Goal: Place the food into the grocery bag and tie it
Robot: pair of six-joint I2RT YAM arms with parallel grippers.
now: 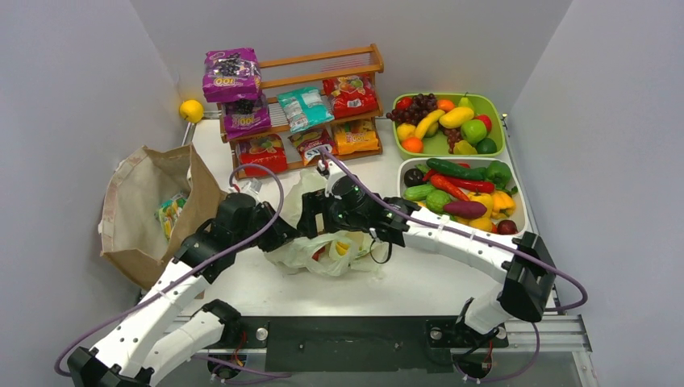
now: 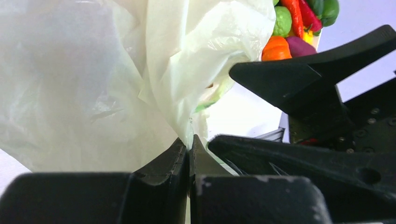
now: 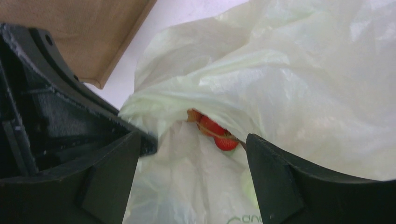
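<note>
The thin pale green plastic bag [image 1: 316, 251] lies mid-table, with the stiff brown paper bag [image 1: 133, 242] to its left and the wooden snack rack [image 1: 323, 58] behind it. The green fruit tray [image 1: 494, 101] sits far right, the white vegetable tray [image 1: 521, 208] just nearer.
</note>
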